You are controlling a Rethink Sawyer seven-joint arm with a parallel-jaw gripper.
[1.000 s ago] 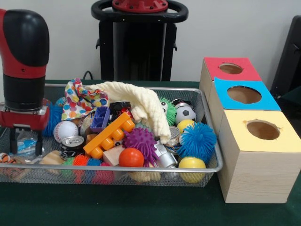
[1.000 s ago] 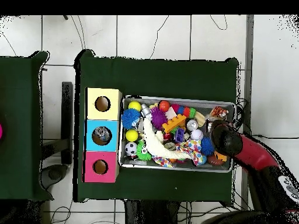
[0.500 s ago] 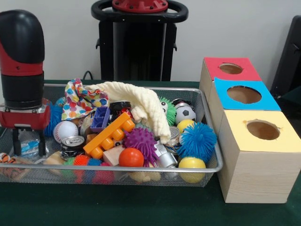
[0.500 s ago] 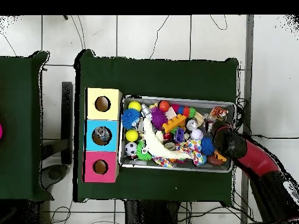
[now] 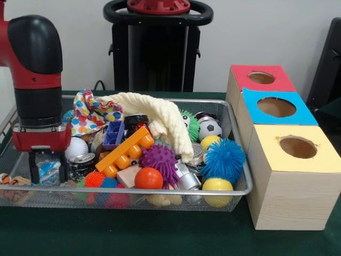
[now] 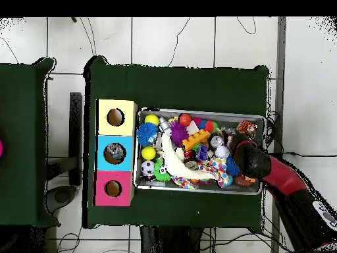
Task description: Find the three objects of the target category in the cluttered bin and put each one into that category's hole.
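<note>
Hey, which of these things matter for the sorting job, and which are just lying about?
In the job: the pincer, open around a blue packet; the bin; the box with three holes.

Lying about, as far as I can tell: cream cloth, orange block, purple spiky ball, soccer ball.

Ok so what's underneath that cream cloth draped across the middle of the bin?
Showing at the edges of the cream cloth: a green googly-eyed ball, a purple spiky ball, an orange building block and a silver can. Whatever lies under its middle is covered.
</note>
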